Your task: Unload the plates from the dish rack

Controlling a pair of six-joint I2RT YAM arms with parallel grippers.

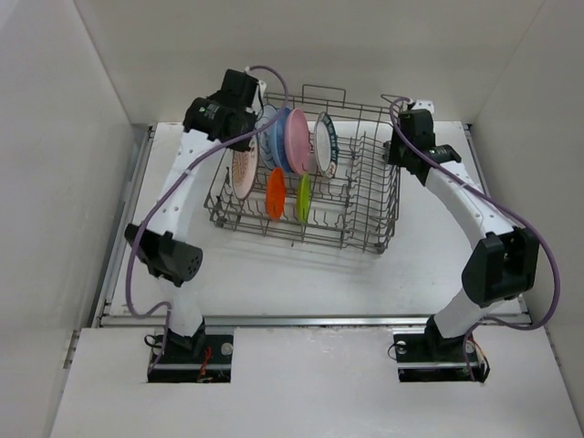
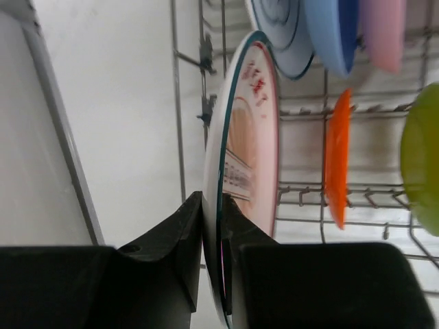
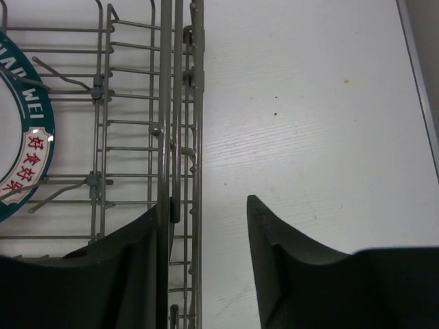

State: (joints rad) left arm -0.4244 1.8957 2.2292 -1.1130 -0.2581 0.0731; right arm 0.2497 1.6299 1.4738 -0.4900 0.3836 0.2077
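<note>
From above, the dish rack [image 1: 365,214] sits mid-bench [image 1: 274,283] with plates standing on edge in it. A patterned white plate [image 1: 244,172] is at its left end, followed by two blue plates [image 1: 274,139], a pink plate [image 1: 298,141] and a green-rimmed plate [image 1: 327,146]. An orange plate [image 1: 276,193] and a yellow-green plate [image 1: 303,198] stand nearer the arms. The left gripper [image 1: 248,128] is at the patterned white plate's far edge, and the right gripper [image 1: 401,157] is at the rack's right side.

In the left wrist view, the fingers [image 2: 171,233] are clenched on that plate's rim, one on each face.

In the right wrist view, the right gripper is spread and grasps nothing. The rack's side wires run just beside one finger [image 3: 130,267].
</note>
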